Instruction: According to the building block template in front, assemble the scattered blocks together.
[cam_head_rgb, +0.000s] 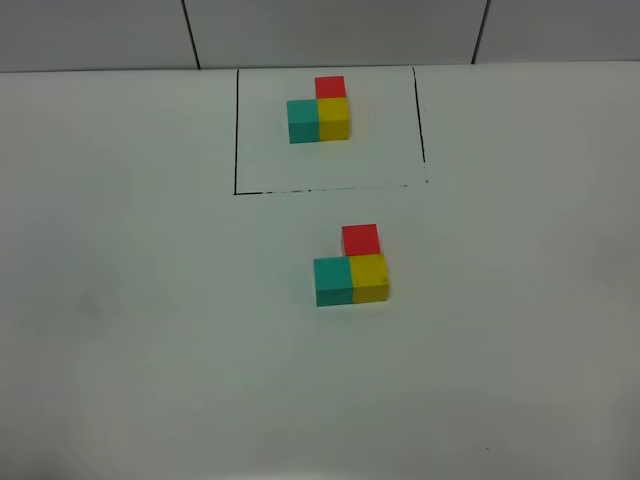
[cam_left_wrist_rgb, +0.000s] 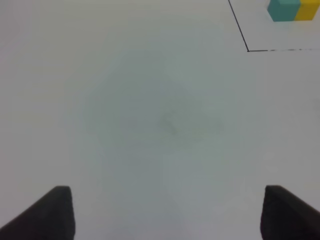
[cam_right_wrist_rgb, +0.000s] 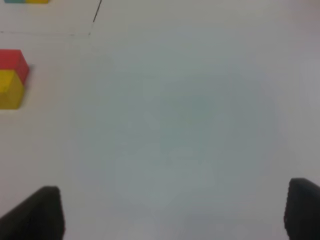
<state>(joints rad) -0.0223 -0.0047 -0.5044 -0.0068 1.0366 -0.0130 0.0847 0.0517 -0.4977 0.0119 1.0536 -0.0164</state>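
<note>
Unframed teal, yellow and red cube blocks (cam_head_rgb: 352, 268) sit joined in an L near the black-framed 3-cube template (cam_head_rgb: 320, 112); left gripper (cam_left_wrist_rgb: 167, 212) and right gripper (cam_right_wrist_rgb: 175, 212) wide open, empty.

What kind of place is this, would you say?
Probably a lab bench for robot trials: a plain white tabletop, a hand-drawn black frame around a teal, yellow and red block template, a matching block group below it, and panelled wall behind.
</note>
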